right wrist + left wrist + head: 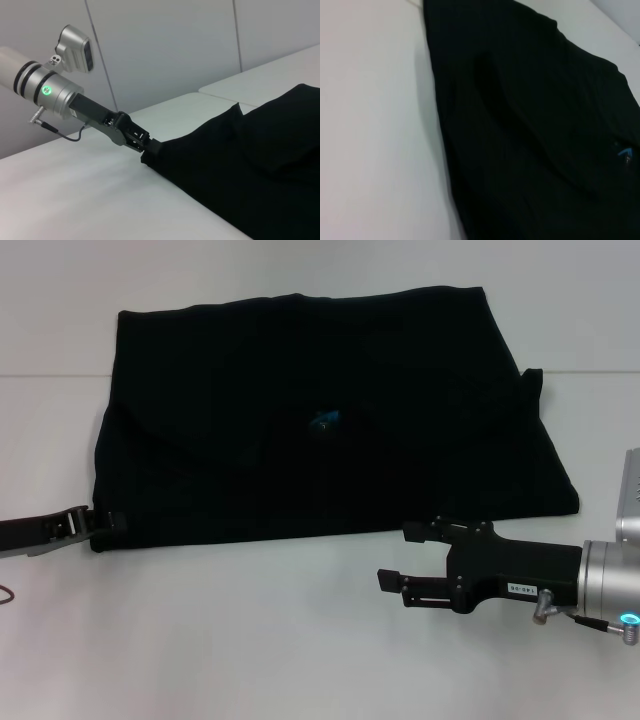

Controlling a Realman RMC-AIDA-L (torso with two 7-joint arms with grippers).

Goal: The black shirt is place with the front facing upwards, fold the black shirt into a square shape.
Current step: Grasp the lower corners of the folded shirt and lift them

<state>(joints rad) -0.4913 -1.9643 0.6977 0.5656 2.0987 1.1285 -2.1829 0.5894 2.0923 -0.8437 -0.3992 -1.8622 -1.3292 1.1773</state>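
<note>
The black shirt (330, 430) lies flat on the white table, folded into a broad rectangle with the sleeves tucked in. Its small blue neck label (325, 421) faces up, and no lettering shows. The shirt also fills the left wrist view (530, 125), with the label (624, 152) at one edge. My left gripper (95, 524) is at the shirt's near left corner and is closing on the cloth. The right wrist view shows it (149, 147) at that corner, not yet pinching it. My right gripper (405, 557) is open and empty, just in front of the shirt's near edge on the right, not touching it.
The white table (250, 640) has a seam line (50, 375) across the back. A thin cable (6, 593) lies at the near left edge. Grey wall panels (160, 45) stand behind the table.
</note>
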